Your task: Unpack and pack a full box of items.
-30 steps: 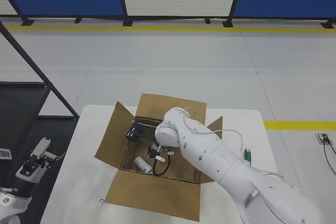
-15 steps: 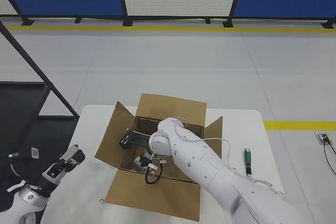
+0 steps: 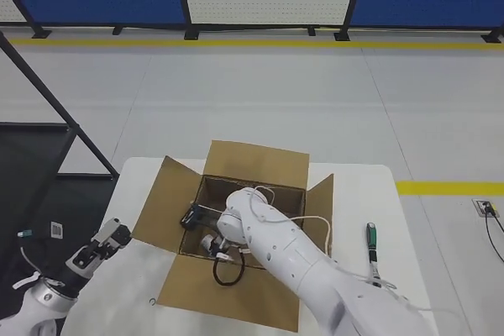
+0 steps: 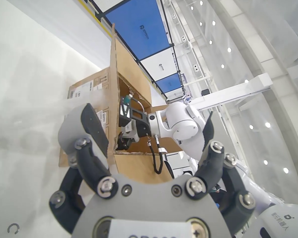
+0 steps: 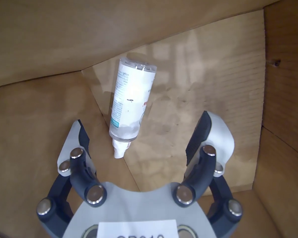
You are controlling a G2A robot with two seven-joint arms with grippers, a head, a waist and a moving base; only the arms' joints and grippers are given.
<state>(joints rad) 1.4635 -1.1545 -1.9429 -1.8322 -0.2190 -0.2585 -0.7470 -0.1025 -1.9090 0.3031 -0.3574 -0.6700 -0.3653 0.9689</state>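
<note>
Inside the cardboard box (image 3: 257, 161) at tabletop centre: one white bottle (image 5: 130, 100), laid flat on the box floor by its near-left corner.
The right gripper (image 5: 142, 127) is held spread just over the bottle, nothing grasped; the left gripper (image 4: 149, 121) is held spread and empty at the tabletop's left edge.

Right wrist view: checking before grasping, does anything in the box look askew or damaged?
The white plastic bottle lies on its side against a wall of the brown cardboard box, nozzle toward the right gripper; nothing spilled.
</note>
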